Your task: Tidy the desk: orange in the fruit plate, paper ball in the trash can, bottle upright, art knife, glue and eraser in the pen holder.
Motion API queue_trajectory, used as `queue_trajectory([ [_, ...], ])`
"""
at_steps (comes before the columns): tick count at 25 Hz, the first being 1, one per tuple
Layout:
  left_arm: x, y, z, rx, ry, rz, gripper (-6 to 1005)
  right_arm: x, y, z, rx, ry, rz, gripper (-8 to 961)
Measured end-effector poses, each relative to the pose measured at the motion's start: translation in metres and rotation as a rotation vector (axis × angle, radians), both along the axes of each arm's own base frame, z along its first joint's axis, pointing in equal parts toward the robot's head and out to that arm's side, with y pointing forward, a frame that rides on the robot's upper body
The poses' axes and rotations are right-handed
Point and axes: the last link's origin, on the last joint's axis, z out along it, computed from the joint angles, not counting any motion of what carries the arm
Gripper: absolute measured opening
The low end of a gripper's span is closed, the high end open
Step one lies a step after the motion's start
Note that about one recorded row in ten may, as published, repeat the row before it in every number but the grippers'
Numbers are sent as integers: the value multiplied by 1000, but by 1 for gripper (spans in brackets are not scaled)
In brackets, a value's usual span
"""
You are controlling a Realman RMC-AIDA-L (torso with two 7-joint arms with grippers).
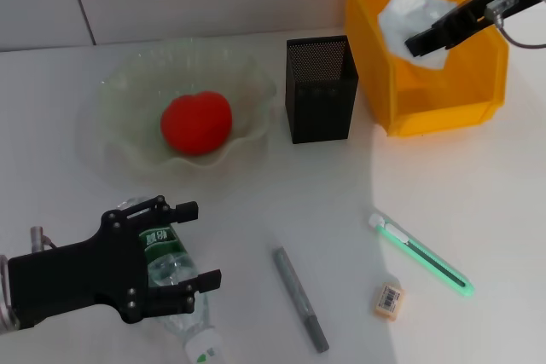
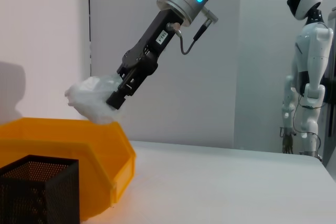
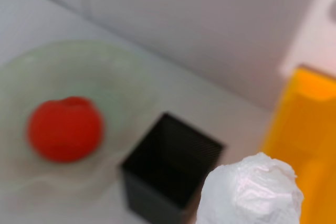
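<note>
The right tool (image 1: 420,43) grips the paper ball (image 1: 414,16) above the trash can (image 1: 444,95). The left tool (image 1: 192,249), fingers spread, hovers above the lying bottle (image 1: 175,283) on the surface (image 1: 281,193). The orange (image 1: 196,123) sits in the fruit plate (image 1: 128,91).

We see a crumpled, faintly shiny paper ball (image 1: 409,14) above the glossy yellow plastic trash can (image 1: 444,100), beside it a matt black metal-mesh pen holder (image 1: 320,89), then a translucent glassy fruit plate (image 1: 119,147) holding a dull-skinned orange (image 1: 196,123).
</note>
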Motion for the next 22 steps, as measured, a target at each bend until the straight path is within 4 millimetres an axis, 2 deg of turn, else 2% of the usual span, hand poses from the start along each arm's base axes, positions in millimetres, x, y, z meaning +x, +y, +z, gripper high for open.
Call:
queue_trajectory([
  [2, 0, 0, 0, 0, 0, 0, 848, 4, 6, 8, 61, -36, -1, 484],
  [8, 0, -1, 0, -1, -1, 0, 848, 4, 14, 12, 116, -36, 22, 487],
  [22, -2, -3, 0, 1, 0, 6, 847, 27, 31, -2, 160, -56, -13, 494],
])
